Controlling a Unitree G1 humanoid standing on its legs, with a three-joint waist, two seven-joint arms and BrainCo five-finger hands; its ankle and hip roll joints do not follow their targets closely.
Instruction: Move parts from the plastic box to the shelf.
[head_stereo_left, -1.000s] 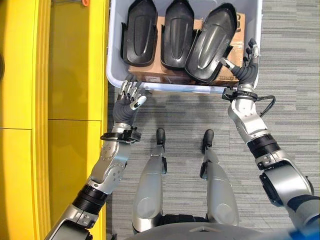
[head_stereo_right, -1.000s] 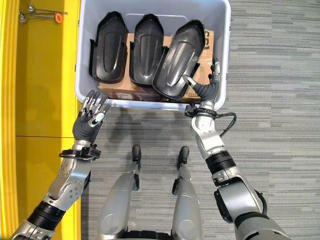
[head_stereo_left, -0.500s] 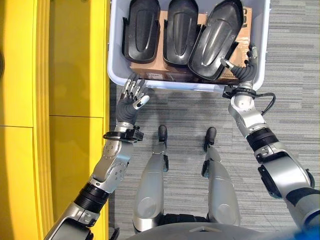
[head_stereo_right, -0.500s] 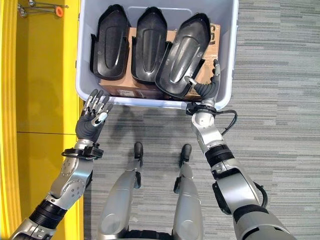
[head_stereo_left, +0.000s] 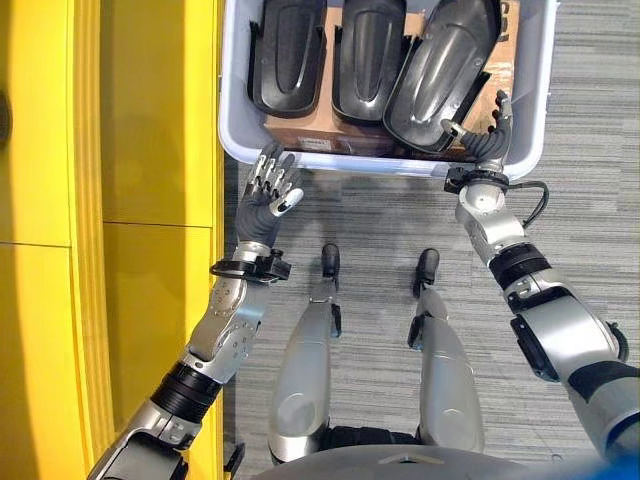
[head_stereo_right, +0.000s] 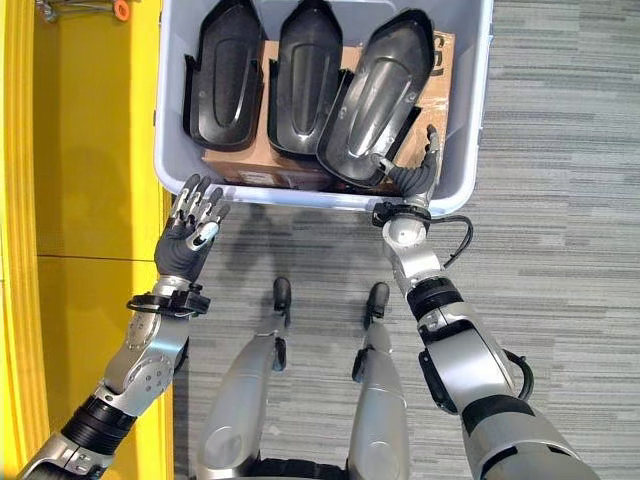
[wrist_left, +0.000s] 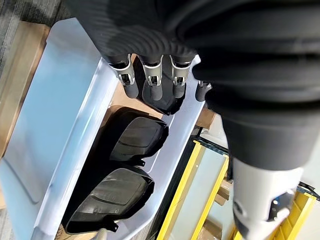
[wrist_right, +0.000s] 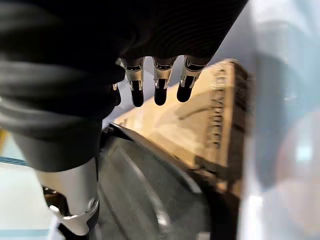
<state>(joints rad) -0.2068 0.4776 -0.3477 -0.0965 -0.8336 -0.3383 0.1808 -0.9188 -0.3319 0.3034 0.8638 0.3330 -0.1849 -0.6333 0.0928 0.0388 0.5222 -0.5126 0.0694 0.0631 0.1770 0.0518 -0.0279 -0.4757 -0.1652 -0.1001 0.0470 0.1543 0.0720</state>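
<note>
Parts in box

Three black parts (head_stereo_left: 443, 75) lie on a carton (head_stereo_right: 250, 163) inside the box (head_stereo_right: 470, 150). Right hand (head_stereo_left: 487, 140) reaches over the near rim beside the rightmost part, fingers straight. Left hand (head_stereo_left: 268, 195) hovers open outside the rim, beside the yellow shelf (head_stereo_left: 150, 150).

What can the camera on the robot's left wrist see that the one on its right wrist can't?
The left wrist view takes in three black moulded parts lined up in the pale plastic box, plus the yellow shelf frame beside the box, past the left hand. The right wrist view, past the right hand, gives a close look at the cardboard box under the parts and one black part beside the thumb. Both show open fingers reaching toward the box, holding nothing.
</note>
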